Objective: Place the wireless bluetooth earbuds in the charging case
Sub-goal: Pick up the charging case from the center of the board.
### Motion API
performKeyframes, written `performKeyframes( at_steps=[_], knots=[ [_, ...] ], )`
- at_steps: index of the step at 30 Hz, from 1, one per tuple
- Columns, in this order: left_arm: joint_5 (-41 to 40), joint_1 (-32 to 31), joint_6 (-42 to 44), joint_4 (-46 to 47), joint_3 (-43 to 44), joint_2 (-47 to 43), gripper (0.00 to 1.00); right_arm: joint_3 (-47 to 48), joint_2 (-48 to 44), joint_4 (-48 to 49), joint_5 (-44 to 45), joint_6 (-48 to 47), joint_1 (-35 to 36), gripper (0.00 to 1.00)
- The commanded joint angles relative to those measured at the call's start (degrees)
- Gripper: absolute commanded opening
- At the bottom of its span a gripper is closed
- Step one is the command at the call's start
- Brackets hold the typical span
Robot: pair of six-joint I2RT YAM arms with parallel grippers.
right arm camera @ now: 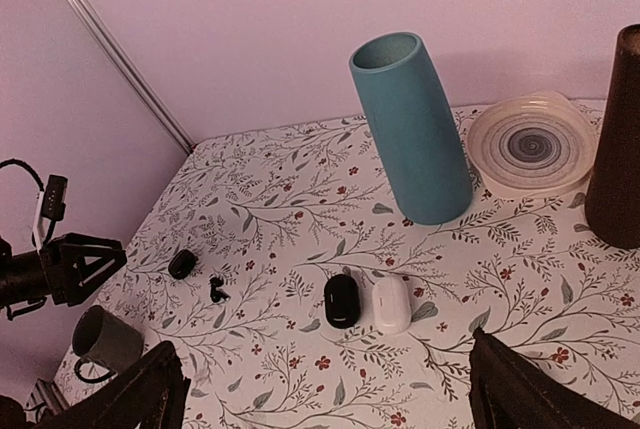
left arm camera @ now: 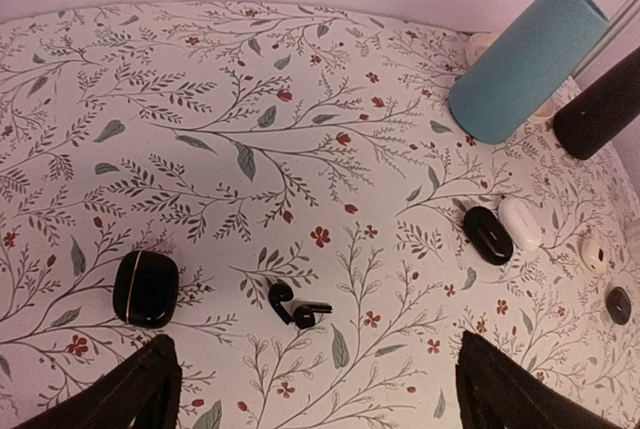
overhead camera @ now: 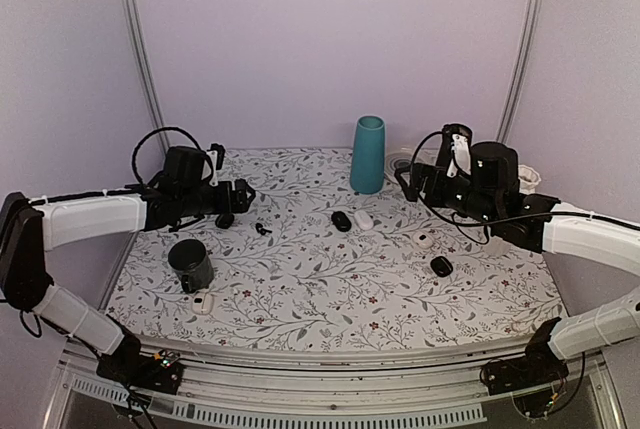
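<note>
Earbuds (left arm camera: 298,306) just R of charging case (left arm camera: 146,288); pods (left arm camera: 490,234) further R, vase (left arm camera: 525,59) behind; mug (overhead camera: 190,264) in front of case.

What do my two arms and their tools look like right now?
The left arm and right arm match: white shells on the long links, black joints and bases. The left tool and right tool are black with broad dark fingers. A thin black cable loops over each wrist.

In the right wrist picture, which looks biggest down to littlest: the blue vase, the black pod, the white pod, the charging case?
1. blue vase
2. black pod and white pod, about alike
3. charging case, smallest, though farther away
</note>
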Motion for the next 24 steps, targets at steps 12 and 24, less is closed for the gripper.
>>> performKeyframes(
  at_steps=[12,24],
  knots=[
    [-0.6,4.6,0.1,-4.3,3.2,7.5,0.96,2.7,2.3,-0.9,-3.3,-0.5,0.0,0.99],
    [-2.7,9.3,3.3,-10.4,10.1,16.9,0.96,1.7,1.2,-0.1,-5.2,-0.8,0.0,0.99]
  ],
)
